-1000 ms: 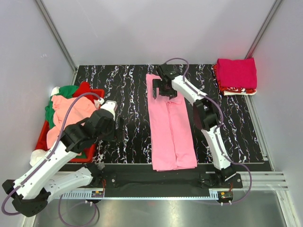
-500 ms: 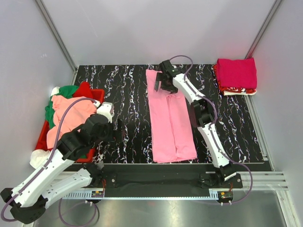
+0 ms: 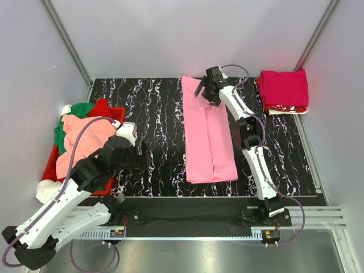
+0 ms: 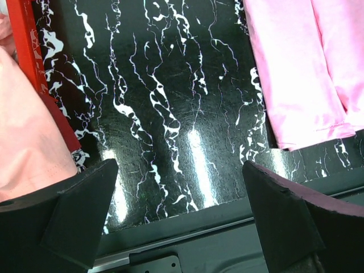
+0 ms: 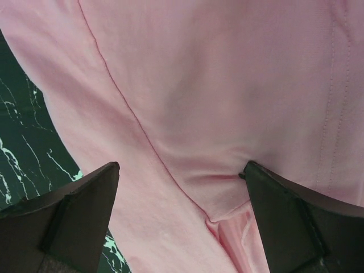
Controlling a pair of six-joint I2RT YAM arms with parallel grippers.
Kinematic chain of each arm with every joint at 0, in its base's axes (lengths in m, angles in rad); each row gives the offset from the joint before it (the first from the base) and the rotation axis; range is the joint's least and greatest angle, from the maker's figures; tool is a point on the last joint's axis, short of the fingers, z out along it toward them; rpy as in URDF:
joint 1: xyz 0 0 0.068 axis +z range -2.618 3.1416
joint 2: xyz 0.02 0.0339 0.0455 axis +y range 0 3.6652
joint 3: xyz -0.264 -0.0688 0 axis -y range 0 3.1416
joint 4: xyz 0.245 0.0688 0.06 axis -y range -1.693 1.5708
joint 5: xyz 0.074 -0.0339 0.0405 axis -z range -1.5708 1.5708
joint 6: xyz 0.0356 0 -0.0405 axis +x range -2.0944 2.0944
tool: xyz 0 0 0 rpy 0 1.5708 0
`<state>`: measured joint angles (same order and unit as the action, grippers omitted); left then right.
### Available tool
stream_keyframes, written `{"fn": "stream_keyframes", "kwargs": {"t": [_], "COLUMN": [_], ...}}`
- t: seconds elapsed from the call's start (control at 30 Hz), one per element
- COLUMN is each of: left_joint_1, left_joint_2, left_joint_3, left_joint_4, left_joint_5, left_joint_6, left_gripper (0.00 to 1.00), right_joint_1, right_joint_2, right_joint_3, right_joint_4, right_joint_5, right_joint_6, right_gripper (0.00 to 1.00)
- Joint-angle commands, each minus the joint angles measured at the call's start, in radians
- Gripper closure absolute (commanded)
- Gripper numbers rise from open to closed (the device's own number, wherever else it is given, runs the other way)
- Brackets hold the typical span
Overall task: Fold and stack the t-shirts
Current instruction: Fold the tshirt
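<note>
A light pink t-shirt (image 3: 207, 136), folded into a long strip, lies on the black marbled mat (image 3: 153, 114). My right gripper (image 3: 205, 91) is open just above the shirt's far end, and the cloth (image 5: 216, 85) with its seam fills the space between the jaws (image 5: 182, 219). My left gripper (image 3: 141, 152) is open and empty over bare mat (image 4: 182, 219), between the crate and the shirt's near corner (image 4: 296, 68). A folded stack with a magenta t-shirt (image 3: 284, 88) on top sits at the back right.
A red crate (image 3: 118, 112) at the left holds a heap of salmon (image 3: 85, 133), green (image 3: 79, 109) and white (image 3: 45, 190) shirts. The salmon shirt (image 4: 23, 136) and the crate wall (image 4: 28, 40) also show in the left wrist view. Grey walls close in the mat.
My right gripper has moved farther back and to the right, and the pink shirt has shifted right with it. The left arm has drawn back slightly.
</note>
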<state>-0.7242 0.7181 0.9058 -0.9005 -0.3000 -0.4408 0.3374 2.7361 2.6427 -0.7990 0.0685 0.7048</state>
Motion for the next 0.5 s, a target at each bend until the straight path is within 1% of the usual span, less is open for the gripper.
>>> {"fn": "stream_keyframes", "kwargs": {"t": [0.0,0.1,0.13,0.2,0.23,0.27,0.3,0.33,0.4,0.43,0.47], "left_joint_1": [0.005,0.005,0.006,0.006,0.006,0.005,0.005,0.003,0.002,0.0,-0.01], "left_joint_2": [0.004,0.009,0.023,0.047,0.073,0.084,0.095,0.113,0.136,0.144,0.152], "left_joint_3": [-0.002,-0.005,-0.004,0.013,0.018,0.019,0.018,0.013,-0.02,-0.04,-0.059], "left_joint_4": [0.055,0.066,0.069,0.064,0.066,0.071,0.09,0.103,0.162,0.188,0.216], "left_joint_5": [-0.021,0.01,0.024,0.065,0.077,0.093,0.132,0.153,0.217,0.238,0.257], "left_joint_6": [0.016,0.022,0.024,0.016,0.002,-0.013,-0.044,-0.059,-0.102,-0.116,-0.131], "left_gripper": [0.01,0.01,0.01,0.01,0.01,0.01,0.01,0.01,0.01,0.01,0.01], "right_joint_1": [-0.005,-0.005,-0.005,-0.005,-0.003,-0.003,-0.005,-0.005,-0.005,-0.005,-0.005], "right_joint_2": [-0.045,-0.159,-0.229,-0.31,-0.402,-0.453,-0.504,-0.612,-0.729,-0.848,-0.904], "right_joint_3": [-0.021,-0.073,-0.09,-0.179,-0.22,-0.316,-0.373,-0.508,-0.671,-0.76,-0.929], "right_joint_4": [0.047,0.06,0.061,0.064,0.066,0.061,0.057,0.052,0.055,0.064,0.07], "right_joint_5": [-0.03,-0.024,-0.019,-0.012,-0.009,-0.007,0.0,0.008,0.028,0.033,0.048], "right_joint_6": [0.041,0.007,-0.005,-0.036,-0.051,-0.066,-0.089,-0.105,-0.119,-0.125,-0.126], "right_gripper": [0.0,0.0,0.0,0.0,0.0,0.0,0.0,0.0,0.0,0.0,0.0]}}
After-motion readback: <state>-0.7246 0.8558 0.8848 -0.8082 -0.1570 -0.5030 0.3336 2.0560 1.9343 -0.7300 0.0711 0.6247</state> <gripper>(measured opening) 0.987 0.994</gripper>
